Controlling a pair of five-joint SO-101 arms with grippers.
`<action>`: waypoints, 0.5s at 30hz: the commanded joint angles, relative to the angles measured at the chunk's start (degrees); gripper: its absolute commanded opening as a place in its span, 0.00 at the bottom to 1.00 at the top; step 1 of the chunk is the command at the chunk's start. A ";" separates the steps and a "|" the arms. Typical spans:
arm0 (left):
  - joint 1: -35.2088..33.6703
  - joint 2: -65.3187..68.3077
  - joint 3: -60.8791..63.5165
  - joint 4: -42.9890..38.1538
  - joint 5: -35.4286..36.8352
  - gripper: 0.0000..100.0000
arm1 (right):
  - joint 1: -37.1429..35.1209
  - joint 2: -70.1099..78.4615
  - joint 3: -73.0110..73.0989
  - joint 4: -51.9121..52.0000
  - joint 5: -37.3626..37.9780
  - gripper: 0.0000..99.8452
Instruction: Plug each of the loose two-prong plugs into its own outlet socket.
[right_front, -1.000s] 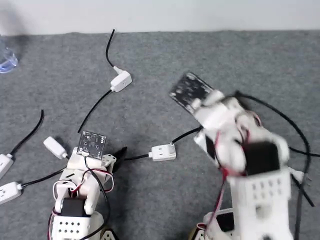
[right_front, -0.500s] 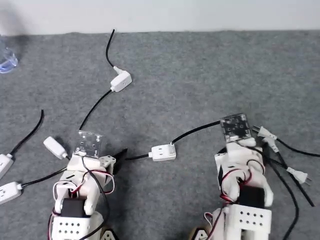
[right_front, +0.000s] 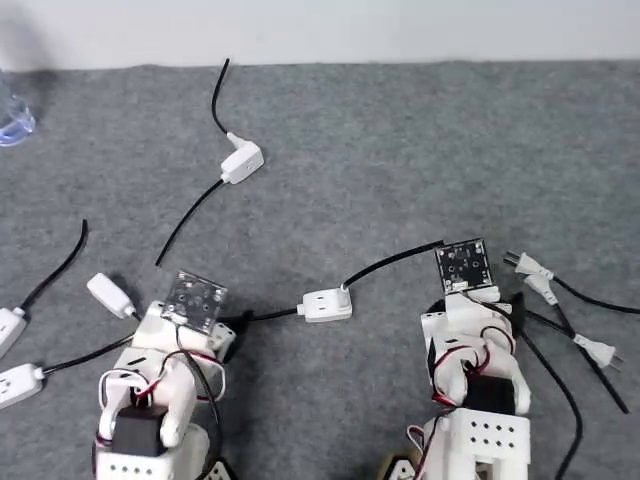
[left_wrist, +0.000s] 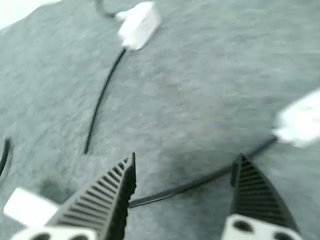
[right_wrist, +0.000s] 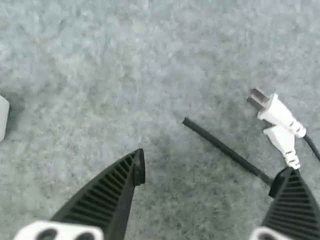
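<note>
Three loose two-prong plugs (right_front: 525, 266) (right_front: 541, 289) (right_front: 598, 350) lie on black cords at the right. In the right wrist view two of them, one plug (right_wrist: 272, 110) and another plug (right_wrist: 283, 142), lie close together just beyond my open, empty right gripper (right_wrist: 213, 162). A white outlet socket (right_front: 327, 305) sits mid-table between the arms. My left gripper (left_wrist: 186, 159) is open and empty above that socket's black cord (left_wrist: 200, 182), with the socket (left_wrist: 300, 122) off to one side.
An angled white socket (right_front: 241, 161) lies at the back, also ahead of the left gripper (left_wrist: 139, 24). Three more white sockets (right_front: 108, 293) (right_front: 8, 326) (right_front: 18, 383) lie at the left. A loose cord end (right_wrist: 220, 145) lies between the right fingers. Grey carpet covers the table.
The right arm has swung down from a raised spot over mid-table and drawn back to the right, beside the plugs. The left wrist has shifted slightly right.
</note>
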 joint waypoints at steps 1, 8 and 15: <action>8.00 7.82 -14.46 1.49 -0.70 0.29 | -0.13 -0.75 -0.35 -1.36 0.97 0.38; 16.35 44.92 -25.89 -12.92 -0.97 0.29 | 9.45 -0.84 -0.44 -3.65 -1.49 0.38; 26.20 70.33 -31.60 -23.65 -13.01 0.29 | 17.36 -0.84 0.53 -7.34 -3.52 0.38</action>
